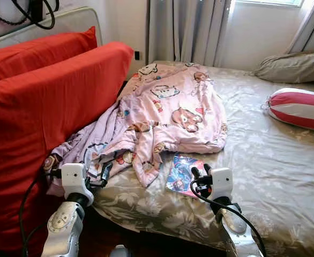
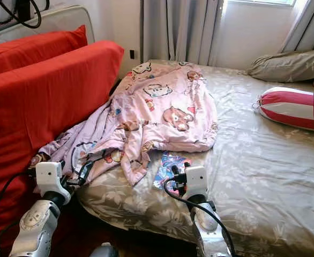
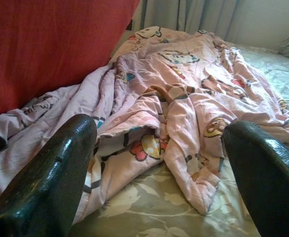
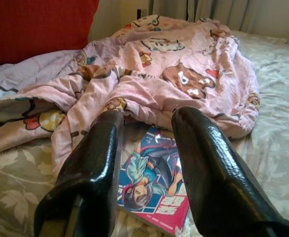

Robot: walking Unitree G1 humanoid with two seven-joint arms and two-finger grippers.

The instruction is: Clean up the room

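Observation:
A crumpled pink cartoon-print blanket (image 1: 167, 112) lies across the left half of the bed (image 1: 269, 166). A colourful comic book (image 1: 179, 174) rests flat on the sheet just beyond the blanket's lower edge. My right gripper (image 1: 200, 172) hovers over the near end of that book (image 4: 149, 185), open, with nothing between its fingers. My left gripper (image 1: 104, 175) is at the bed's front left corner, open wide and pointing at the blanket's hanging folds (image 3: 149, 143), holding nothing.
Two big red cushions (image 1: 44, 101) stand upright along the bed's left side. A red-and-white striped bolster (image 1: 301, 110) and a grey-brown pillow (image 1: 293, 67) lie at the far right. Grey curtains (image 1: 186, 29) hang behind the bed.

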